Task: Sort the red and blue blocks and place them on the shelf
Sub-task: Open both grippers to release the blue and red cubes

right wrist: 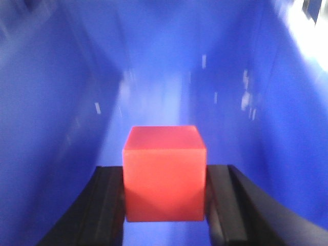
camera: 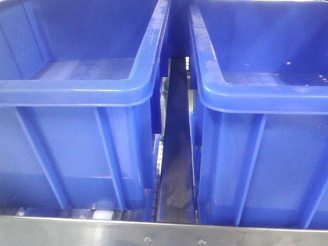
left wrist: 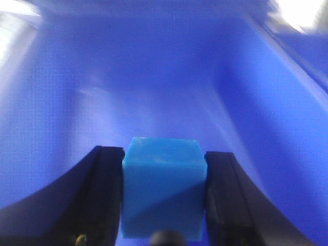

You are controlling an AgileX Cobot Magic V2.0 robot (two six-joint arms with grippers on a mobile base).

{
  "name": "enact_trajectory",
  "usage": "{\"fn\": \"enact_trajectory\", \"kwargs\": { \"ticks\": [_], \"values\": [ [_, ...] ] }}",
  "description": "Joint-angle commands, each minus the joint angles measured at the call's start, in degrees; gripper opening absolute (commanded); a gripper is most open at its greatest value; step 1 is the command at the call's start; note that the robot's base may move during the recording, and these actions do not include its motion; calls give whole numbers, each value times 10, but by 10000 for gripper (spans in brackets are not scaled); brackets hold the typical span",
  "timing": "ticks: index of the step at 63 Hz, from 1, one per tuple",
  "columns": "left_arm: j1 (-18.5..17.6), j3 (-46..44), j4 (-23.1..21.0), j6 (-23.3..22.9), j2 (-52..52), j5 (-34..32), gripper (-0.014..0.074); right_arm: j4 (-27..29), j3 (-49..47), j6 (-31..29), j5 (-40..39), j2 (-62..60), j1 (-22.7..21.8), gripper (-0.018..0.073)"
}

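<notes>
the left gripper point(left wrist: 164, 197) has its black jaws pressed flat against two opposite sides of the blue block point(left wrist: 164, 187), and the right gripper point(right wrist: 165, 197) pinches the red block point(right wrist: 164, 173) the same way, a square hold that looks meant to keep each cube level for a clean drop. around both is nothing but blurred blue plastic wall, so i'd judge each arm is facing into a bin, one colour to each. from the front, the left bin point(camera: 77, 92) and right bin point(camera: 261, 100) stand side by side on the metal shelf edge point(camera: 164, 233), a narrow gap point(camera: 175, 154) between them; neither arm shows there.
</notes>
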Motion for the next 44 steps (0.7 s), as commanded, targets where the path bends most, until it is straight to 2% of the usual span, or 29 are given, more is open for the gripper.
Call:
{"fn": "enact_trajectory", "kwargs": {
  "ticks": [1,16,21,31,44],
  "values": [
    [-11,-22,-5,-1,35,-77,325,0,-19,-3,-54,23,0,375],
    [-11,-22,-5,-1,92,-96,331,0,-19,-3,-58,52,0,379],
    [-11,-22,-5,-1,92,-99,381,1,-19,-3,-67,52,0,435],
    [-11,-22,-20,-1,92,-100,574,1,-19,-3,-74,52,0,611],
    [-11,-22,-31,-1,92,-100,588,1,-19,-3,-53,52,0,624]
  ]
}}
